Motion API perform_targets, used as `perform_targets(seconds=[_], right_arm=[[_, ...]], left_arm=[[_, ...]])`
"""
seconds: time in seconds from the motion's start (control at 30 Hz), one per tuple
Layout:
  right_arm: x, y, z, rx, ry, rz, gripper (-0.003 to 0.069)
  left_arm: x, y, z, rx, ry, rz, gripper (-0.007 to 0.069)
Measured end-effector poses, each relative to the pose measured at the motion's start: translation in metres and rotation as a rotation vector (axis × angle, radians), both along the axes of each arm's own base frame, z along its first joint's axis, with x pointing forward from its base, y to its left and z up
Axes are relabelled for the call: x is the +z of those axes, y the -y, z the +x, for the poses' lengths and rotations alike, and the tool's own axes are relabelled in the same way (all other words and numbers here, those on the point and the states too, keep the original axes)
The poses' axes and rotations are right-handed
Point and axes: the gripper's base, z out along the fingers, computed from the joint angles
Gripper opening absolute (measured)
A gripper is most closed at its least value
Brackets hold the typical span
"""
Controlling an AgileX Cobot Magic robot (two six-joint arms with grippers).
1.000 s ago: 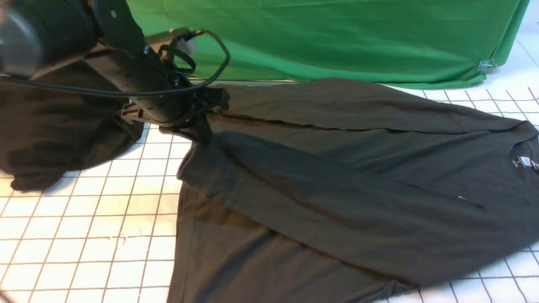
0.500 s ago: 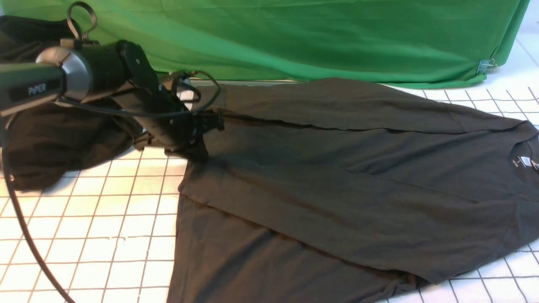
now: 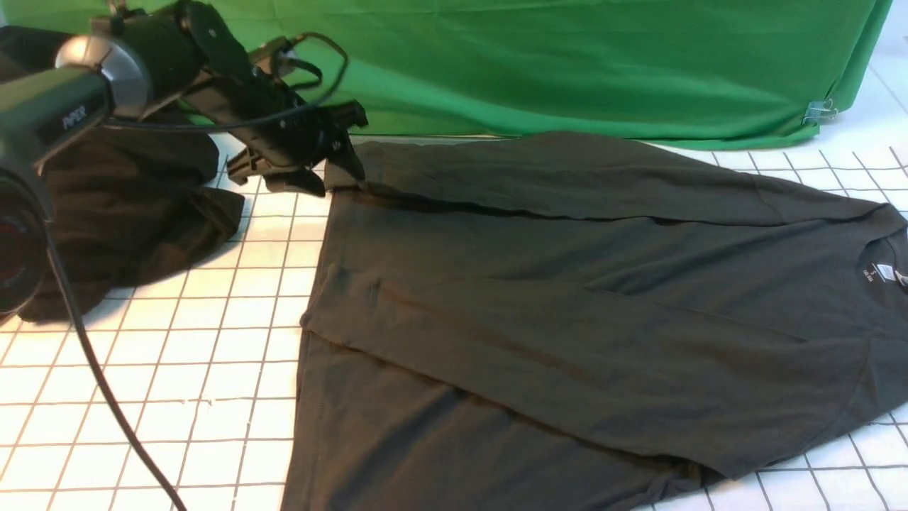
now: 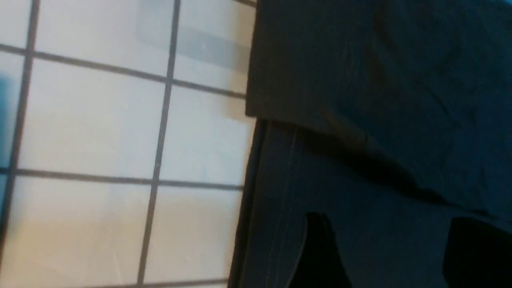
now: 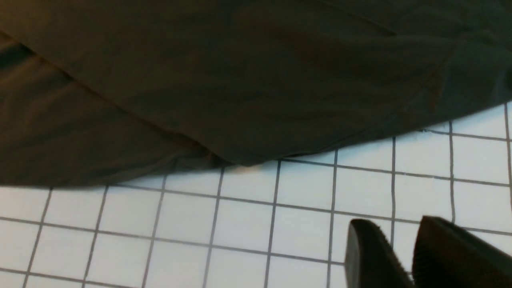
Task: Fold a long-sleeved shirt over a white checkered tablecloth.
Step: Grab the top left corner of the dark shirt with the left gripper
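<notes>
- Lying spread across the middle and right of the white checkered tablecloth (image 3: 177, 369), the long-sleeved shirt (image 3: 567, 305) has its neck at the right edge, where a small neck label (image 3: 883, 271) shows.
- One layer of the shirt is folded over the body. Its edge runs slantwise from the left hem down towards the near right.
- The left gripper (image 3: 332, 177) hangs just above the shirt's far left corner. Its jaws stand wide apart with nothing between them. The left wrist view shows the same gripper (image 4: 390, 220) spread wide over the hem, with bare checks beside it.
- The right gripper (image 5: 396, 228) appears only in its own wrist view. It sits over bare tablecloth near the shirt's near edge, apart from the cloth, with its fingers parted by a narrow gap and empty.
- A blacker heap of cloth (image 3: 128, 213) sits at the far left, apart from the shirt. A green cloth (image 3: 532, 64) hangs along the far side, with a binder clip (image 3: 819, 110) at its right corner.
- A second ago the left gripper was pinched shut on the shirt's left edge and held it raised. Half a second ago it was nearly shut over that corner. Now it has let go and moved towards the far side, and the folded layer rests flat.
</notes>
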Motion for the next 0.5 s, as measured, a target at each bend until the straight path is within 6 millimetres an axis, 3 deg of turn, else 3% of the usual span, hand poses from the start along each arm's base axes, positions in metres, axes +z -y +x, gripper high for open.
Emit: perform_targets(seconds=[0.23, 0.37, 0.5], right_arm=[[-0.001, 0.000, -0.001, 0.002, -0.017, 0.000, 0.0185], [-0.001, 0.000, -0.001, 0.002, -0.017, 0.000, 0.0192], [-0.001, 0.000, -0.001, 0.002, -0.017, 0.000, 0.0201]], left_arm=[[-0.030, -0.018, 0.014, 0.126, -0.079, -0.217, 0.0405], [-0.052, -0.020, 0.016, 0.143, -0.127, -0.242, 0.0405], [-0.055, -0.021, 0.021, 0.174, -0.101, -0.263, 0.0405]])
